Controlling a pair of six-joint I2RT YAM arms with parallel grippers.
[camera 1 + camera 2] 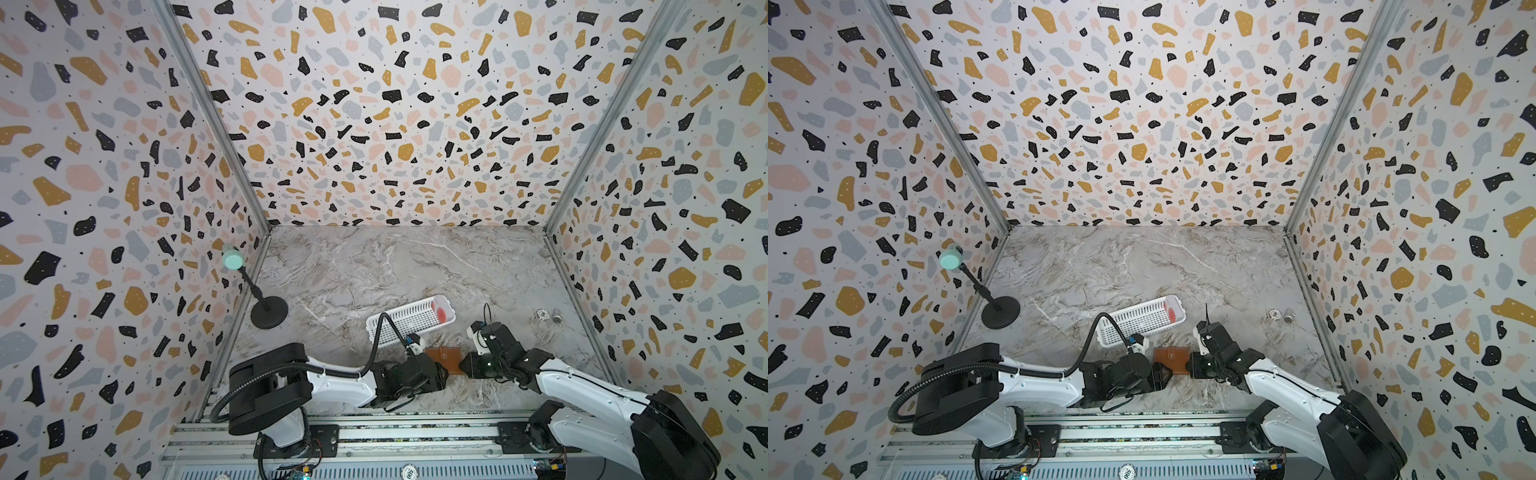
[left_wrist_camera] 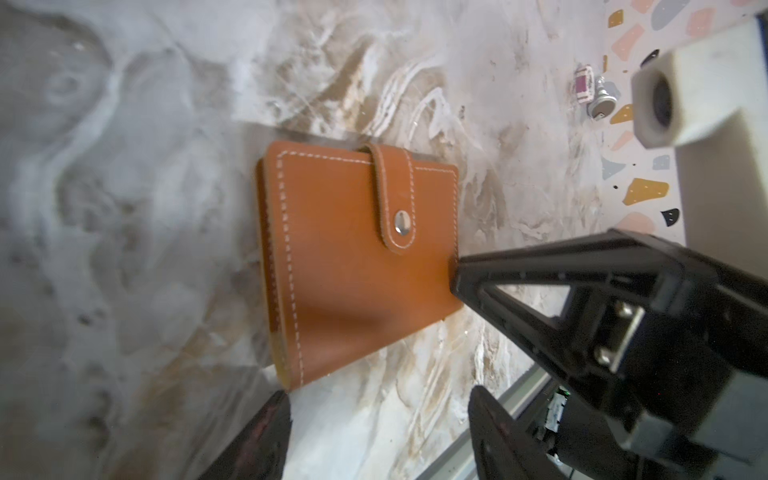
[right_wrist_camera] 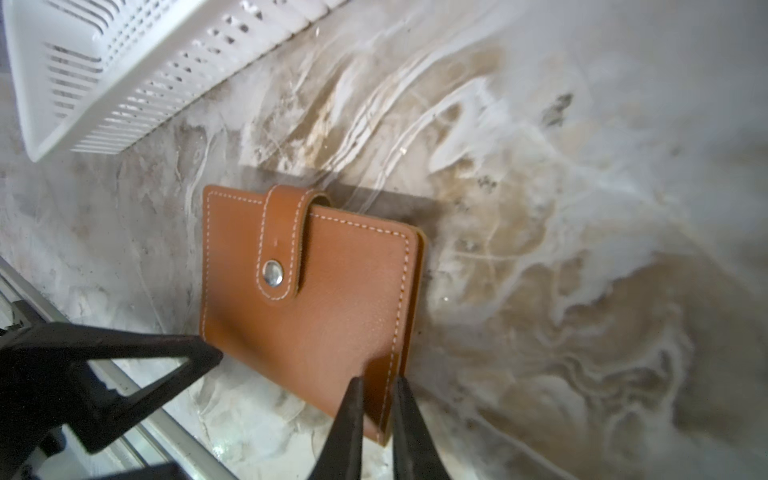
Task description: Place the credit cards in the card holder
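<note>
The card holder point(image 1: 444, 360) point(image 1: 1170, 360) is a closed tan leather wallet with a snapped tab, lying flat near the table's front. My right gripper point(image 3: 377, 384) point(image 1: 464, 367) has its jaws nearly together on the stitched corner edge of the card holder point(image 3: 307, 299). My left gripper point(image 2: 382, 436) point(image 1: 443, 375) is open just short of the card holder's point(image 2: 357, 257) other side, with only bare table between its fingers. A credit card point(image 1: 440, 311) point(image 1: 1171, 309) with red blobs stands in the right end of the white basket.
The white slotted basket point(image 1: 399, 326) point(image 3: 124, 75) lies tilted just behind the card holder. At the left wall stands a black stand point(image 1: 269, 313) with a mint-green head. Small metal bits point(image 1: 548, 316) point(image 2: 598, 95) lie at the right. An aluminium rail point(image 1: 374, 436) runs along the front.
</note>
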